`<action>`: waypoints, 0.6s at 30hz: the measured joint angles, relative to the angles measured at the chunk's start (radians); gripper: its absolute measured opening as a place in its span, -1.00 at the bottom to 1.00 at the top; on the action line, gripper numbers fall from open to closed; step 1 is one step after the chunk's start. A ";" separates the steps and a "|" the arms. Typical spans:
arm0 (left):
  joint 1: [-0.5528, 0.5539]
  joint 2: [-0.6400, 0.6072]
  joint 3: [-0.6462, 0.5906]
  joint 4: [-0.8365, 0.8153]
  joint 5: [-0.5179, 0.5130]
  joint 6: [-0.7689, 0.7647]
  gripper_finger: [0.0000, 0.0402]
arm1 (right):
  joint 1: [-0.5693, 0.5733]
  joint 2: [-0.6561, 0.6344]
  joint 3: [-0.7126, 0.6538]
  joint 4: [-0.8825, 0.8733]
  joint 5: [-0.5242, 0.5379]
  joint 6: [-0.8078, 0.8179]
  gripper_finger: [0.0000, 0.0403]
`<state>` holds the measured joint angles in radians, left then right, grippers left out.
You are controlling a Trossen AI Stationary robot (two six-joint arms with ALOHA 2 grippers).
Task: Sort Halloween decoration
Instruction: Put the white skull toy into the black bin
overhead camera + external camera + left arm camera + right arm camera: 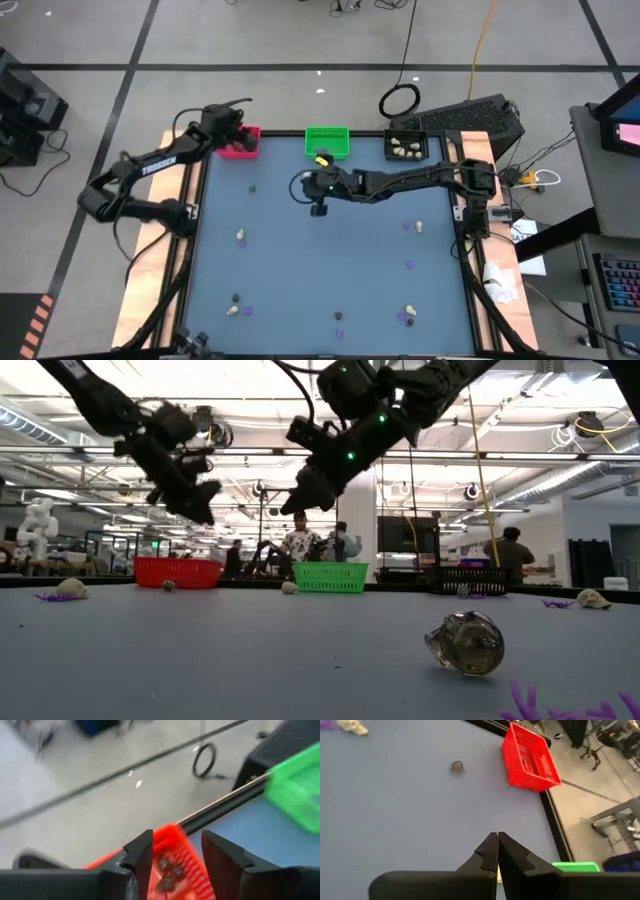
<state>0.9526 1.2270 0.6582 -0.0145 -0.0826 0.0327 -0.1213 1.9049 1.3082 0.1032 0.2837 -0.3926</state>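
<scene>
Small trinkets lie scattered on the blue table top: cream lumps (240, 237) (410, 312), dark lumps (252, 187) (465, 643) and purple bits (408, 265). My left gripper (175, 852) hangs open above the red bin (243, 143) at the far left corner. Dark lumps (167, 872) lie in that bin between its fingers. My right gripper (498, 837) is shut, raised above the table (295, 495) in front of the green bin (327, 141), and points toward the table's left. A thin pale sliver (498, 877) shows farther back between its fingers; I cannot tell what it is.
A black bin (407, 147) at the far right holds cream lumps. All three bins stand in a row along the far edge. The table's raised dark rim (555, 827) runs past the red bin. People stand in the room beyond the far edge (300, 545).
</scene>
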 joint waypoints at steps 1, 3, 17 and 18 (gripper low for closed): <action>-0.024 -0.023 0.000 0.002 0.000 0.022 -0.26 | -0.004 0.000 -0.010 0.016 -0.001 0.012 -1.00; -0.082 -0.060 0.000 0.006 0.000 0.051 -0.35 | -0.007 0.000 -0.036 0.050 -0.001 0.031 -1.00; -0.437 -0.114 -0.085 0.273 0.000 0.080 -0.73 | -0.006 0.000 -0.218 0.229 -0.001 0.181 -1.00; -0.454 -0.114 -0.102 0.314 0.000 0.080 -0.74 | -0.003 0.000 -0.225 0.229 -0.001 0.193 -1.00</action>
<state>0.4989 1.1133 0.5557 0.2999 -0.0822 0.1124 -0.1241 1.9049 1.0835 0.3322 0.2829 -0.1994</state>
